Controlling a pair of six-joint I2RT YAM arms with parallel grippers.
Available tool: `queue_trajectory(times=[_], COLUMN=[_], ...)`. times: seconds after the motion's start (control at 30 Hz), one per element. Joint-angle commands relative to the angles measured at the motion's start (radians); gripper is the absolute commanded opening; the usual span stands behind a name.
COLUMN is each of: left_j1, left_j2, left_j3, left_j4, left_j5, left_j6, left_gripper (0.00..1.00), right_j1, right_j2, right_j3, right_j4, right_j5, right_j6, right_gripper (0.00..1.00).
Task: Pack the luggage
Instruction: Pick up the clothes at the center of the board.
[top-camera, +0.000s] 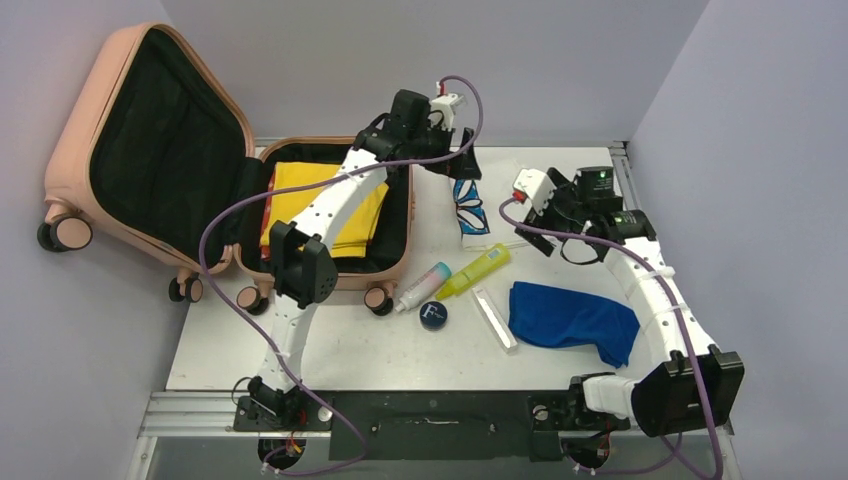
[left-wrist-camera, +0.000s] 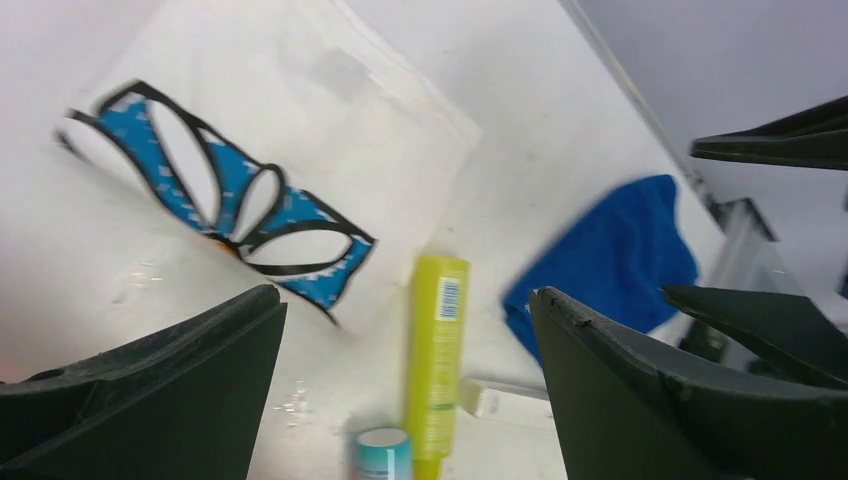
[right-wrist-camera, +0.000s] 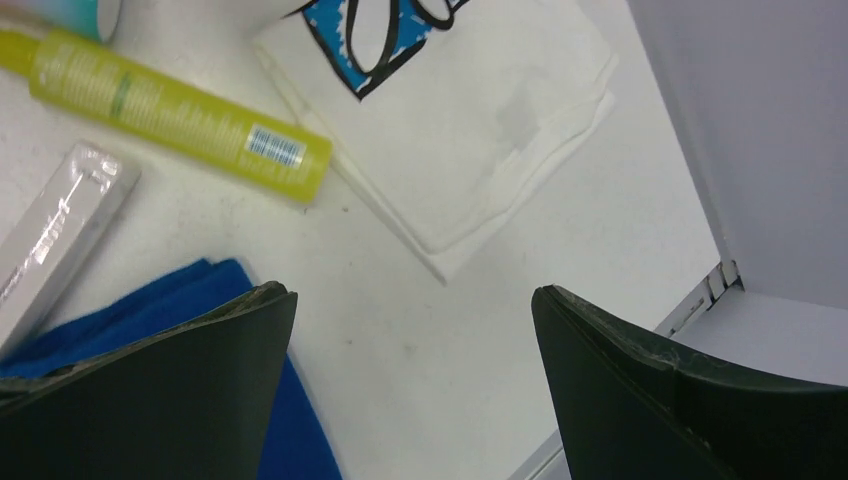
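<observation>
Bearing a white F, dark tin (top-camera: 432, 315)

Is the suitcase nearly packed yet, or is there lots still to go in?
Just started. Only a yellow cloth and a red one under it lie in the open suitcase. The right tool is open and empty; the left tool, open too, hovers over the white patterned cloth. That cloth, the yellow bottle, tube, round tin, clear box and blue cloth lie on the table.

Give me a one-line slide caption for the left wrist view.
Open left gripper above a folded white cloth with blue-and-black print, a yellow-green bottle and a blue cloth on the table.
</observation>
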Motion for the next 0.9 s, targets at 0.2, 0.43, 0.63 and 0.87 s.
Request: queue_trajectory(times=[0.2,0.43,0.63,0.87], left_j1=[0.098,-0.017,-0.044,-0.078], left_j2=[0.028,-0.01,0.114,0.181], left_j3=[0.008,-0.151,-0.119,-0.078], left_j4=[0.144,0.231,0.234,0.133], left_j5=[-0.087,-0.351,-0.304,-0.488], left_j6=[-0.035,-0.124,-0.354,-0.436], left_gripper=[0.96,0.96,1.0,0.92], right_j1=[0.037,0.038,0.039,0.041], right_j2=[0.111,0.182,0.206,0.233], right_j3=[0.018,0.046,0.051,0.068], right_j4=[0.323,0.331,0.34,0.338], right_j5=[0.136,0.153,0.141,0.148], right_j6=[0.208,0.222,0.239,0.241], right_gripper=[0.92,0.92,0.92,0.92])
